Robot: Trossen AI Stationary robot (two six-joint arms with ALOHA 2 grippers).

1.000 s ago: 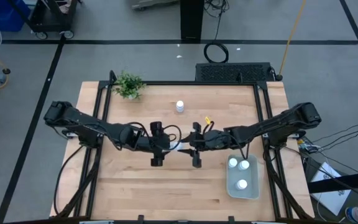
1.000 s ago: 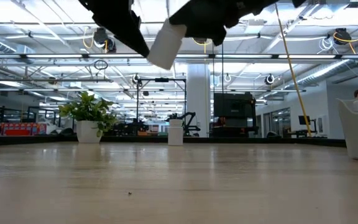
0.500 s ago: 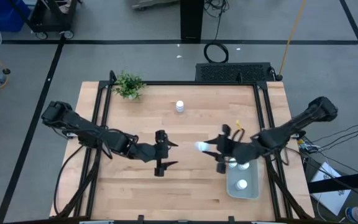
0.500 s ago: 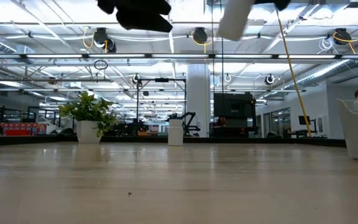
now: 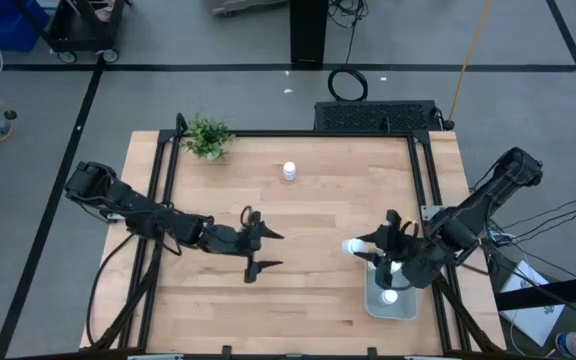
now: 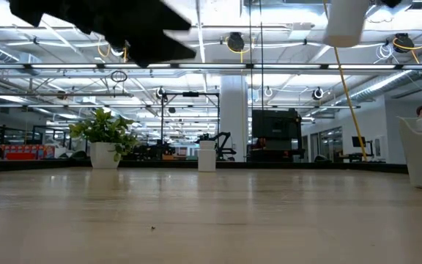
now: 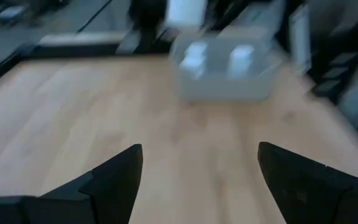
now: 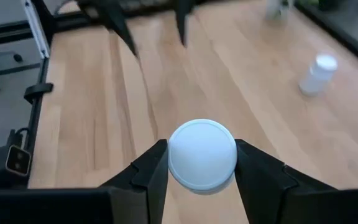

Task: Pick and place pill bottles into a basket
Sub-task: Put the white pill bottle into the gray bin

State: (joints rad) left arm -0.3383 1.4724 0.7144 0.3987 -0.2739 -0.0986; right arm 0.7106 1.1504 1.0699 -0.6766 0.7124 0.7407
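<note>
My right gripper (image 5: 360,247) is shut on a white pill bottle (image 5: 352,246), high above the table just left of the pale blue-grey basket (image 5: 409,308). The bottle also shows in the low view (image 6: 346,20). The basket holds other white bottles (image 5: 389,296), partly hidden by my right arm. One more bottle (image 5: 289,171) stands on its base at the table's far middle. My left gripper (image 5: 268,251) is open and empty above the table's middle, its fingers pointing toward the basket (image 7: 225,84). My right gripper pinches the bottle between its two fingers (image 8: 154,171), one on each side of its body. The round white cap end (image 8: 202,154) faces the wrist camera. The fingers come from the table's right side. The bottle is lifted clear, tipped well over at the top edge of the low view.
A small green potted plant (image 5: 206,135) stands at the table's far left corner. Black frame rails run along the table's left and right sides (image 5: 430,180). Bare wood lies between the two grippers (image 5: 308,280).
My right gripper has carried the bottle from the table's middle toward the right edge, up to the basket's left side, and the bottle stays lifted. My left gripper no longer touches the bottle and has moved a little toward the table's near edge.
</note>
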